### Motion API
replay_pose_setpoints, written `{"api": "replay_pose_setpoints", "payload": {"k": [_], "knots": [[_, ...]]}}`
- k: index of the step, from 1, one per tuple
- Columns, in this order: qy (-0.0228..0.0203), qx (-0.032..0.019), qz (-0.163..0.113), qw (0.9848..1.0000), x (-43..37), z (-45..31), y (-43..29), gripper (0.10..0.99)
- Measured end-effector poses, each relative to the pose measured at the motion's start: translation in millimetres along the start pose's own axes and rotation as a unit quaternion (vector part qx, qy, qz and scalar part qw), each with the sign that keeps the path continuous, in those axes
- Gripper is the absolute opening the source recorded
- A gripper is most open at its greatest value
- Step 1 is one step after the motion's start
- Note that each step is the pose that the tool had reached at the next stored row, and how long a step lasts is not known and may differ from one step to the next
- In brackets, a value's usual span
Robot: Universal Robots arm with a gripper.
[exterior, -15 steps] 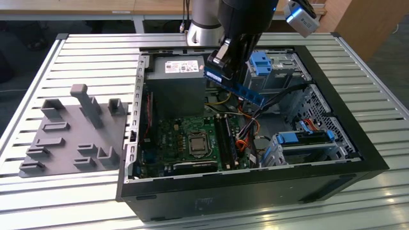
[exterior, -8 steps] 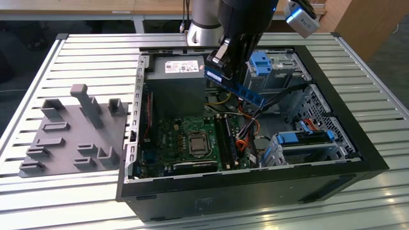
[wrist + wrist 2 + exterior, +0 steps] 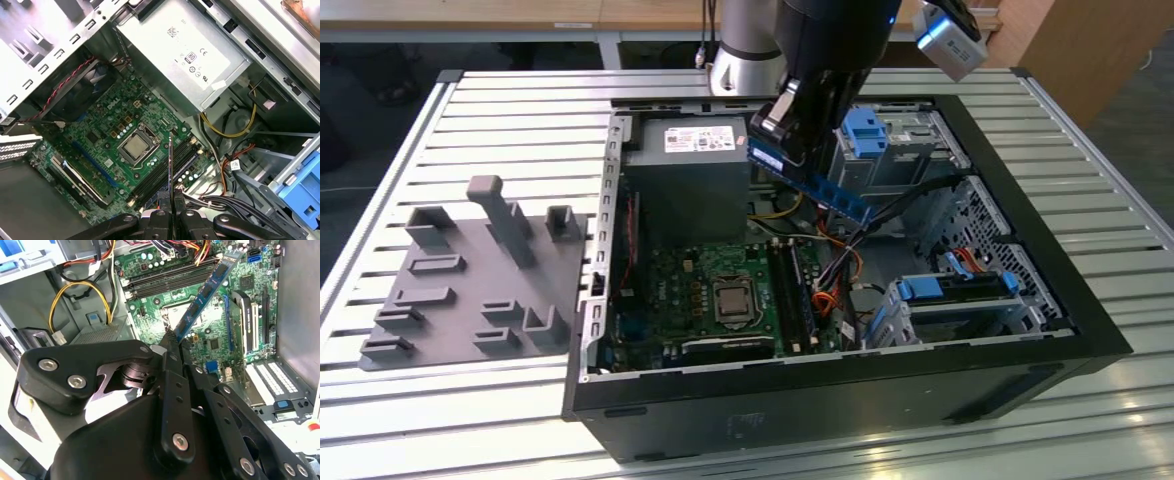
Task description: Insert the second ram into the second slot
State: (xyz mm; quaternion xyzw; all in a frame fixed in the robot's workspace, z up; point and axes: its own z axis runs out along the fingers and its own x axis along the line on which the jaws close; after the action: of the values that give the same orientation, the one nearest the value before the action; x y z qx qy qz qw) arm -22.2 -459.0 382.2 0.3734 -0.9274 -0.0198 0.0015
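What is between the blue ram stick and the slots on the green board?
Nothing but air. In the first wrist view the gripper holds the ram above the slots, and nothing covers them.

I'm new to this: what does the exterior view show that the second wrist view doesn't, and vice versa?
Exterior view's own: the whole open computer case on the slatted table, with a grey peg tray at the exterior view's left. Second wrist view's own: a close look at the gripper clamped on one end of the blue ram, plus looping yellow cables. Shared: the blue ram held tilted above the green motherboard, not yet in a slot.
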Motion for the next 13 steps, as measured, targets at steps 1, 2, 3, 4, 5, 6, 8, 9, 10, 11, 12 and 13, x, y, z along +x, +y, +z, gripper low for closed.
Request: {"api": "replay_pose_setpoints", "payload": {"k": [1, 2, 3, 4, 5, 6, 8, 9, 10, 11, 12, 13], "knots": [[-0.0001, 0.0000, 0.002, 1.0000, 0.0, 0.0, 0.0, 0.137], [-0.0001, 0.0000, 0.003, 1.0000, 0.0, 0.0, 0.0, 0.137], [-0.0002, 0.0000, 0.005, 1.0000, 0.0, 0.0, 0.0, 0.137], [-0.0002, 0.0001, 0.006, 1.0000, 0.0, 0.0, 0.0, 0.137], [-0.0003, 0.0001, 0.008, 1.0000, 0.0, 0.0, 0.0, 0.137], [-0.0003, 0.0001, 0.010, 1.0000, 0.0, 0.0, 0.0, 0.137], [-0.0005, 0.0001, 0.013, 0.9999, 0.0, 0.0, 0.0, 0.137], [-0.0006, 0.0001, 0.015, 0.9999, 0.0, 0.0, 0.0, 0.137], [-0.0006, 0.0002, 0.016, 0.9999, 0.0, 0.0, 0.0, 0.137], [-0.0007, 0.0002, 0.018, 0.9998, 0.0, 0.0, 0.0, 0.137], [-0.0008, 0.0002, 0.020, 0.9998, 0.0, 0.0, 0.0, 0.137], [-0.0008, 0.0002, 0.022, 0.9998, 0.0, 0.0, 0.0, 0.137]]}}
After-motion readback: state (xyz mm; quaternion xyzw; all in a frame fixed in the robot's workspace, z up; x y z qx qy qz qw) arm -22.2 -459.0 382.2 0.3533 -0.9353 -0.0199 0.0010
